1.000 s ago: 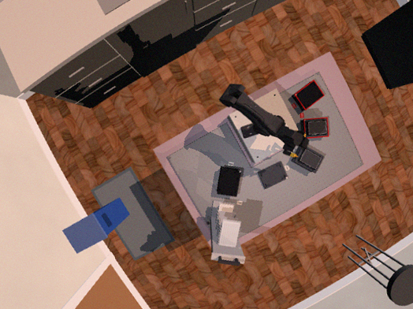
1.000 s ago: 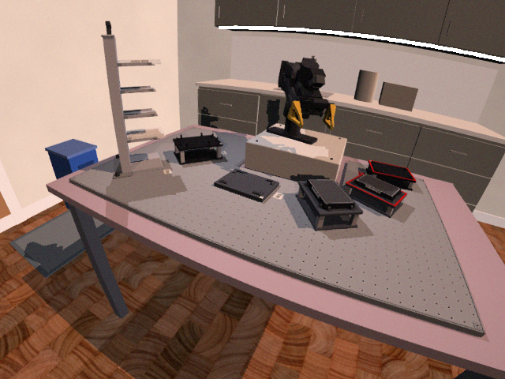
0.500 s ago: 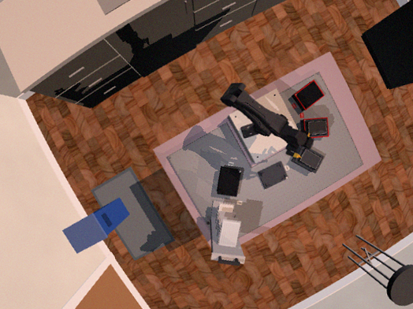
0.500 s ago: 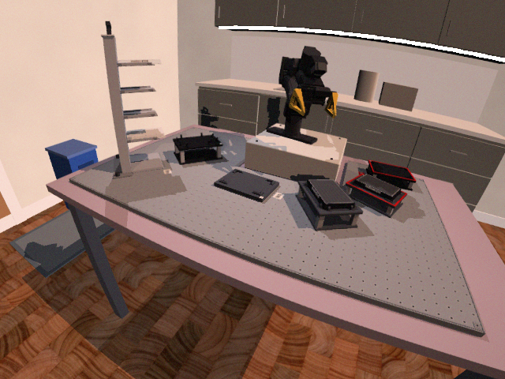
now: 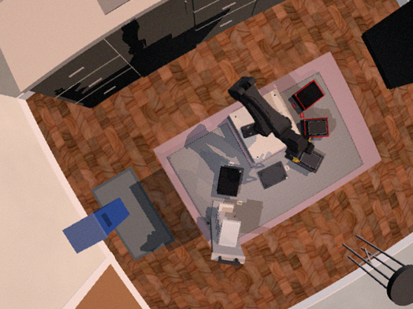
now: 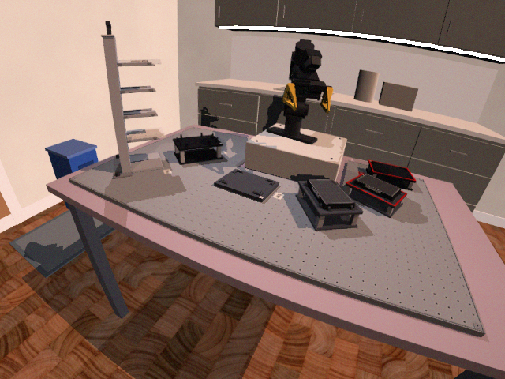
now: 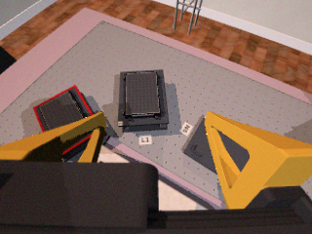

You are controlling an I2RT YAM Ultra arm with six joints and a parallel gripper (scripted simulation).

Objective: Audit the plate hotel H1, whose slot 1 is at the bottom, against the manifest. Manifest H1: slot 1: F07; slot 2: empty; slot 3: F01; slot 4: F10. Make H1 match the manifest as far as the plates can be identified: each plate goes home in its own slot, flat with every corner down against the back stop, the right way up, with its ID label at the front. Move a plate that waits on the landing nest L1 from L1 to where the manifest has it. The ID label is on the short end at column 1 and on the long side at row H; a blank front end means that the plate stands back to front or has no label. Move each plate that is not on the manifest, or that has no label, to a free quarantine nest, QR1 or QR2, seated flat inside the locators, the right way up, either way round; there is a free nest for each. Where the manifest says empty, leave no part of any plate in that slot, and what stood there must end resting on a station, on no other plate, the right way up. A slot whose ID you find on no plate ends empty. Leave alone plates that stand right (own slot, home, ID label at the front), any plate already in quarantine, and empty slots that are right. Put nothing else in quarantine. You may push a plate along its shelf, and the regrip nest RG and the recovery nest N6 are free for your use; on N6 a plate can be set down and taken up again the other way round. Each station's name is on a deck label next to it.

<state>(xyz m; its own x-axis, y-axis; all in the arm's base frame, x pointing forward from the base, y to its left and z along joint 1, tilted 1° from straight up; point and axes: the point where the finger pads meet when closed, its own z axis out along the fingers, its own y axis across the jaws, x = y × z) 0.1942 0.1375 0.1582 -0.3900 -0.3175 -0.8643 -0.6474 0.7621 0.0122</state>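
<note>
overhead, gripper (image 7: 156,141) wide open (empty)

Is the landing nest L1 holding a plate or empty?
Holding one: a dark plate lies flat on L1, apart from the open tool.

Two red-rimmed nests (image 6: 391,170) (image 6: 377,188) sit at about three o'clock on the deck, one carrying a plate (image 6: 378,184). One more plate (image 6: 330,191) rests on L1. The hotel (image 6: 115,106) has four shelves (contents unreadable).
</note>
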